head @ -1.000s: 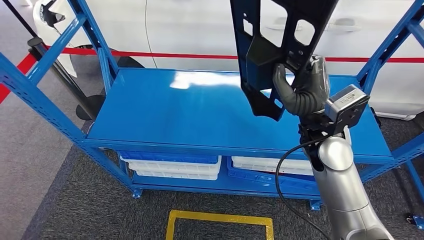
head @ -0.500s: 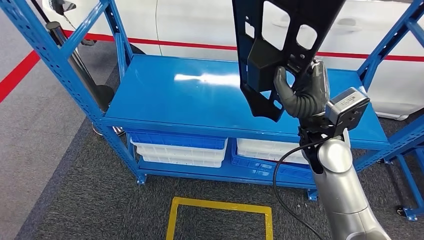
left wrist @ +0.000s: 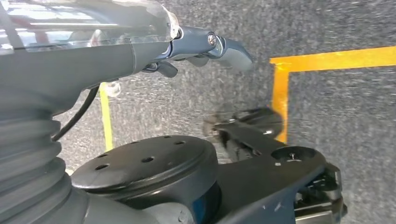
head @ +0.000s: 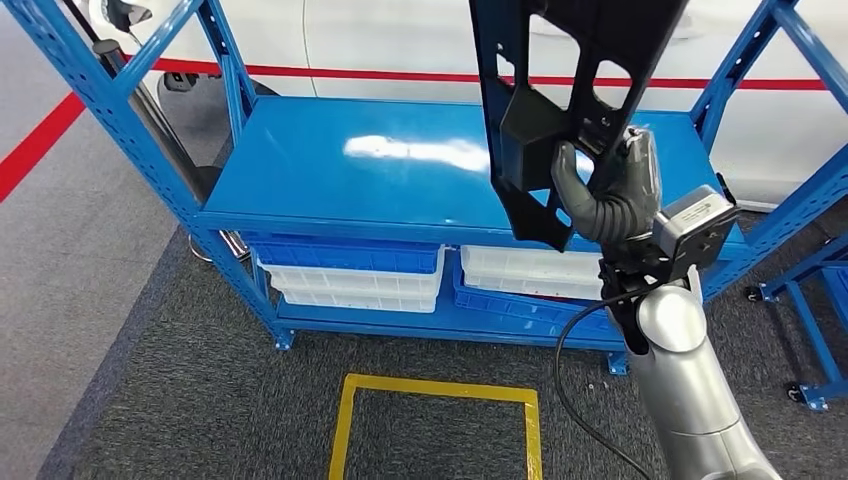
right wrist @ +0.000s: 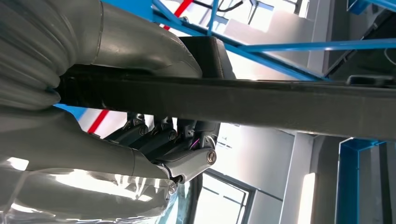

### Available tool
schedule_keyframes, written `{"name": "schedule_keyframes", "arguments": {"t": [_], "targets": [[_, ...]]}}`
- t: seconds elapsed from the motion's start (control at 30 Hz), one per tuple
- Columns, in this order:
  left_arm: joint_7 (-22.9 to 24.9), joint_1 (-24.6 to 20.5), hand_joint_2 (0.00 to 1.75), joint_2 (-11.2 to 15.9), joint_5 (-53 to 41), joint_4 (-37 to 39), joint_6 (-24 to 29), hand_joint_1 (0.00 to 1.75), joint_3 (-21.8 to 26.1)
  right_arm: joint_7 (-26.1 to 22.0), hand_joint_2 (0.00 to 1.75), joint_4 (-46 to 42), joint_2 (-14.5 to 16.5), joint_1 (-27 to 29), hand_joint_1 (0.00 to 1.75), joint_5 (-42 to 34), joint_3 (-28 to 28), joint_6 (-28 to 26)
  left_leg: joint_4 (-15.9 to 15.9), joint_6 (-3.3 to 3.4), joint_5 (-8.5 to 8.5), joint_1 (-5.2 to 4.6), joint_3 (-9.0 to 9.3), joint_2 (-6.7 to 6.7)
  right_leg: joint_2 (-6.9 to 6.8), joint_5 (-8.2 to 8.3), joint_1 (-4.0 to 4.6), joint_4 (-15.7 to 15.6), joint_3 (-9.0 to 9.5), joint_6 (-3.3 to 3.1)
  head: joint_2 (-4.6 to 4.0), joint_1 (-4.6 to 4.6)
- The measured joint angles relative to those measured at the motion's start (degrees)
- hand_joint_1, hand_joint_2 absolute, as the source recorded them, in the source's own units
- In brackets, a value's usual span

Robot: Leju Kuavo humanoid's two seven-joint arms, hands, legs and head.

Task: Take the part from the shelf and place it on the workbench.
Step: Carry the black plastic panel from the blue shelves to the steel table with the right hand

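The right arm [head: 685,400] was a smooth silver tube, thick toward the shoulder. A black cable [head: 570,370] looped loosely beside it. At the wrist sat a small grey box-shaped camera [head: 697,228] on a dark bracket. The right hand [head: 610,190] had a thick grey thumb, darker fingers and a ribbed grey cover. The left hand [left wrist: 196,46] showed a clear glossy shell, grey-blue fingers [left wrist: 233,49] and a small screw [left wrist: 212,38].
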Motion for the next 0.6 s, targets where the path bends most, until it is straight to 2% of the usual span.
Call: {"name": "schedule_keyframes", "arguments": {"t": [0.03, 0.07, 0.1, 0.13, 0.17, 0.2, 0.27, 0.3, 0.33, 0.37, 0.43, 0.47, 0.5, 0.53, 0.57, 0.6], "targets": [[0.0, 0.0, 1.75, 0.0, 0.0, 0.0, 0.0, 0.00, 0.0, 0.0, 1.75, 0.0, 0.0, 0.1, 1.75, 0.0, 0.0, 0.0, -0.7, -0.11, 1.43, 0.11, 1.45, 0.01, 0.01, 0.52, -0.05, 0.2, -0.84, 0.15, 0.00, -0.02], [0.0, 0.0, 1.75, 0.0, 0.0, 0.0, 0.0, 0.00, 0.0, 0.0, 1.75, 0.0, 0.0, 0.2, 1.75, 0.0, 0.0, 0.0, -3.3, -0.15, 3.07, 0.22, 3.76, 0.01, 0.05, 0.98, -0.10, 0.5, -1.63, 0.36, 0.00, -0.02], [0.0, 0.0, 1.75, 0.0, 0.0, 0.0, 0.0, 0.00, 0.0, 0.0, 1.75, 0.0, 0.0, 0.2, 1.75, 0.0, 0.0, 0.0, -7.2, -0.10, 3.72, 0.31, 6.51, 0.00, 0.08, 1.37, -0.14, 0.8, -2.33, 0.62, 0.00, -0.03], [0.0, 0.0, 1.75, 0.0, 0.0, 0.0, 0.0, 0.00, 0.0, 0.0, 1.75, -0.1, 0.0, 0.2, 1.75, 0.0, 0.0, 0.0, -11.4, 0.04, 3.58, 0.27, 9.27, -0.02, 0.10, 1.72, -0.12, 1.2, -2.91, 0.93, 0.00, -0.03], [0.0, 0.0, 1.75, 0.0, 0.0, 0.0, 0.0, 0.00, 0.0, 0.0, 1.75, -0.2, 0.0, 0.2, 1.75, 0.0, 0.0, 0.0, -14.3, 0.31, 3.07, 0.18, 11.07, -0.06, 0.09, 2.09, -0.10, 1.4, -3.20, 1.30, 0.00, 0.02], [0.0, 0.0, 1.75, 0.0, 0.0, 0.0, 0.0, 0.00, 0.0, 0.0, 1.75, -0.3, 0.0, 0.2, 1.75, 0.0, 0.0, 0.0, -16.1, 0.61, 2.40, 0.04, 12.01, -0.11, 0.07, 2.50, -0.08, 1.4, -3.35, 1.67, 0.00, -0.04], [-0.1, 0.0, 1.75, 0.0, -0.1, 0.0, 0.0, 0.00, 0.0, 0.0, 1.75, -0.4, 0.0, 0.1, 1.75, 0.1, 0.0, 0.0, -16.7, 1.50, 2.99, -0.05, 11.80, -0.12, 0.08, 3.37, -0.11, 1.2, -3.47, 2.45, 0.00, -0.15], [-0.1, 0.0, 1.75, 0.0, -0.1, 0.0, 0.0, 0.00, 0.0, 0.0, 1.75, -0.5, 0.0, 0.1, 1.75, 0.2, 0.0, 0.0, -16.9, 1.95, 3.56, 0.00, 11.53, -0.02, 0.19, 2.99, -0.16, 1.5, -3.78, 2.77, 0.00, -0.22], [-0.2, 0.0, 1.75, 0.0, -0.1, 0.0, -0.1, 0.00, 0.0, 0.0, 1.75, -0.5, 0.0, 0.1, 1.75, 0.3, 0.0, -0.1, -17.1, 2.51, 4.27, 0.08, 11.05, 0.09, 0.31, 1.60, -0.20, 2.5, -4.32, 3.01, 0.00, -0.11], [-0.3, 0.0, 1.75, 0.0, -0.1, 0.0, -0.1, 0.00, 0.0, 0.0, 1.75, -0.5, -0.1, 0.1, 1.75, 0.4, 0.0, -0.1, -17.3, 2.95, 5.02, 0.16, 10.43, 0.21, 0.43, -0.79, -0.23, 4.6, -5.13, 3.17, 0.00, 0.08], [-0.4, 0.0, 1.75, 0.0, -0.1, 0.0, -0.2, 0.00, 0.0, 0.0, 1.75, -0.5, -0.1, 0.2, 1.75, 0.5, 0.0, -0.1, -17.1, 3.46, 6.33, -0.05, 8.73, 0.34, 0.56, -6.33, -0.22, 11.6, -7.01, 3.35, 0.00, 0.35], [-0.4, 0.0, 1.75, 0.0, -0.2, 0.0, -0.2, 0.00, 0.0, 0.0, 1.75, -0.5, -0.1, 0.4, 1.75, 0.6, 0.0, -0.2, -17.0, 3.51, 6.95, -0.14, 7.81, 0.37, 0.58, -7.71, -0.21, 14.9, -7.57, 3.45, 0.00, 0.41], [-0.4, 0.0, 1.75, 0.0, -0.2, 0.0, -0.2, 0.00, 0.0, 0.0, 1.75, -0.5, -0.1, 0.5, 1.75, 0.7, 0.0, -0.2, -16.8, 3.51, 7.50, -0.21, 6.91, 0.39, 0.60, -7.72, -0.22, 16.8, -7.46, 3.50, 0.00, 0.43], [-0.5, 0.0, 1.75, 0.0, -0.3, 0.0, -0.2, 0.00, 0.0, 0.0, 1.75, -0.5, -0.1, 0.6, 1.75, 0.7, 0.0, -0.2, -16.6, 3.45, 7.97, -0.24, 6.02, 0.39, 0.60, -6.64, -0.22, 16.8, -6.46, 3.49, 0.00, 0.43], [-0.5, 0.0, 1.75, 0.0, -0.4, 0.0, -0.2, 0.00, 0.0, 0.0, 1.75, -0.5, -0.1, 0.7, 1.75, 0.8, 0.0, -0.2, -16.3, 3.34, 8.38, -0.26, 5.22, 0.38, 0.60, -5.07, -0.21, 14.7, -4.38, 3.37, 0.00, 0.44], [-0.5, 0.0, 1.75, 0.0, -0.4, 0.0, -0.2, 0.00, 0.0, 0.0, 1.75, -0.5, -0.1, 0.7, 1.75, 0.8, 0.0, -0.2, -16.0, 3.18, 8.74, -0.26, 4.53, 0.36, 0.61, -4.11, -0.19, 11.2, -1.57, 3.15, 0.00, 0.46]]}}
